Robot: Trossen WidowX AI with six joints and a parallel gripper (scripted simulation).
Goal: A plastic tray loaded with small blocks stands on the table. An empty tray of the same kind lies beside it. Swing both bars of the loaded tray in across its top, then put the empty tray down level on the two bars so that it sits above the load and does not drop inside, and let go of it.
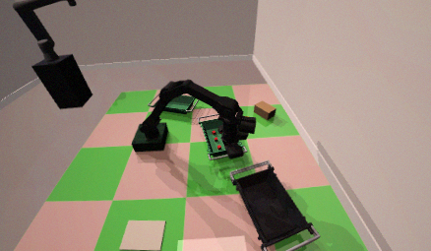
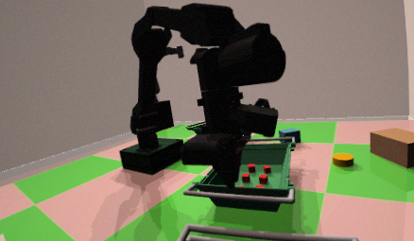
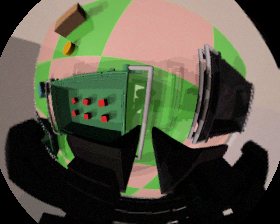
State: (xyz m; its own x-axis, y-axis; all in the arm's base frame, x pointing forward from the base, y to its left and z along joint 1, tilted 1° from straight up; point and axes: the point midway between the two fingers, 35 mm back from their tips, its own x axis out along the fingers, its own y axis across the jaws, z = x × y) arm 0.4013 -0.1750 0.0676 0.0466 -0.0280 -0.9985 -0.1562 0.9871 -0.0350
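The loaded green tray (image 1: pixel 209 140) (image 2: pixel 269 152) (image 3: pixel 118 100) stands upright with several red blocks on its floor. Its near bar (image 2: pixel 241 196) (image 3: pixel 148 97) and far bar (image 1: pixel 209 117) (image 2: pixel 279 139) are both swung out beyond its ends. My gripper (image 1: pixel 236 154) (image 2: pixel 232 182) (image 3: pixel 146 128) points down at the near end, fingers slightly apart and nothing held. In the wrist view the near bar runs down across the gap between the fingertips; contact cannot be told. The empty green tray (image 1: pixel 179 103) lies behind, mostly hidden by the arm in the exterior view.
A black tray (image 1: pixel 273 208) (image 3: pixel 231 95) with grey bars stands beyond the loaded tray's near end. A brown box (image 1: pixel 263 110) (image 2: pixel 394 145) (image 3: pixel 71 21), yellow disc (image 2: pixel 343 160) (image 3: pixel 68 48) and blue block (image 2: pixel 289 135) stand on the far side. A pale square (image 1: pixel 143 234) lies in front.
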